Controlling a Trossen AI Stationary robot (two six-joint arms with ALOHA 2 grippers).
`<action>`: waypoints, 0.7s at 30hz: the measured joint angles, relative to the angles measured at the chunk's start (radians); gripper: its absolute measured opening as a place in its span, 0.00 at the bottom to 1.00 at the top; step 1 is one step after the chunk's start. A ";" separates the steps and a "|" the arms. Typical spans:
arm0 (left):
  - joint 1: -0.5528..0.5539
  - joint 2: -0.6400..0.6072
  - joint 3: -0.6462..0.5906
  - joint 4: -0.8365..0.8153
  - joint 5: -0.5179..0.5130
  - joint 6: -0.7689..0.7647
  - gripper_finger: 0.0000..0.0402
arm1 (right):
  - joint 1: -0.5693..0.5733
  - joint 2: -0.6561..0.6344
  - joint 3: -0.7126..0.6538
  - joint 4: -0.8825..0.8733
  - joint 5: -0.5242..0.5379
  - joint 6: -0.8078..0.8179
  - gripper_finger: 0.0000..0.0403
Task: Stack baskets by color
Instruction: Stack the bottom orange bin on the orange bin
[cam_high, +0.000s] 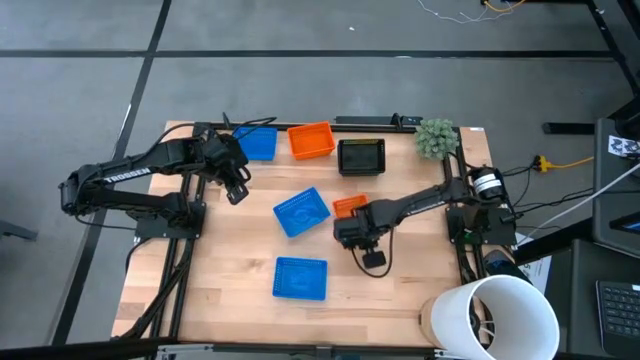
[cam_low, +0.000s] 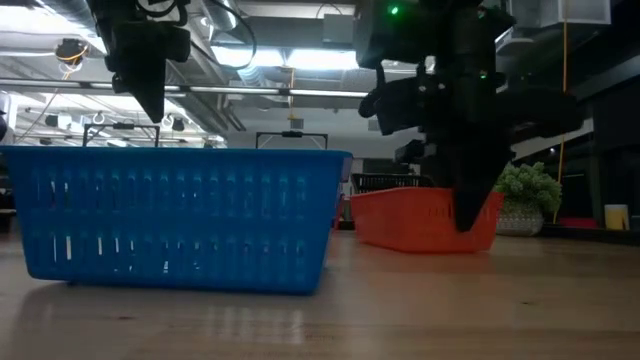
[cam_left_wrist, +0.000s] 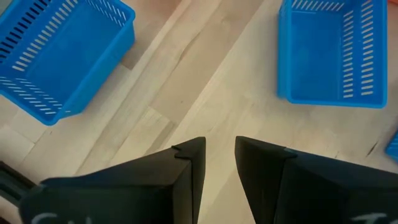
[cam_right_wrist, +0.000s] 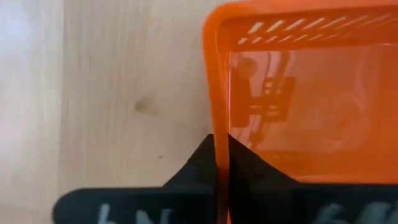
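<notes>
Two orange baskets show: one (cam_high: 311, 140) at the far edge and one (cam_high: 349, 205) mid-table, bottom on the wood, with my right gripper (cam_high: 352, 226) shut on it. A black basket (cam_high: 361, 157) sits beside the far orange one. Three blue baskets rest on the table: far (cam_high: 258, 143), middle (cam_high: 301, 212) and near (cam_high: 300, 279). My left gripper (cam_left_wrist: 221, 168) hovers open above bare wood, left of the middle blue basket (cam_left_wrist: 333, 53), touching nothing. My right gripper pinches one side wall (cam_right_wrist: 221, 127) of the mid-table orange basket, the wall on its near side, one finger inside (cam_right_wrist: 255, 168) and one outside. The fingers come from above, pointing down. The basket (cam_low: 420, 220) stands level with its bottom on the table.
A large white bucket (cam_high: 495, 315) stands at the near right corner. A small green plant (cam_high: 436, 138) sits at the far right. Bare wood lies along the table's left side and between the near blue basket and the bucket.
</notes>
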 joint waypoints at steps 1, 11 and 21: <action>0.000 0.000 0.000 0.000 0.000 0.000 0.20 | 0.009 0.000 0.009 -0.020 0.017 0.004 0.01; 0.000 0.000 0.000 0.000 0.000 0.000 0.20 | 0.043 0.002 0.253 -0.279 0.171 -0.060 0.00; 0.000 0.000 0.000 0.000 -0.001 0.053 0.20 | -0.031 0.001 0.450 -0.250 0.433 -0.423 0.00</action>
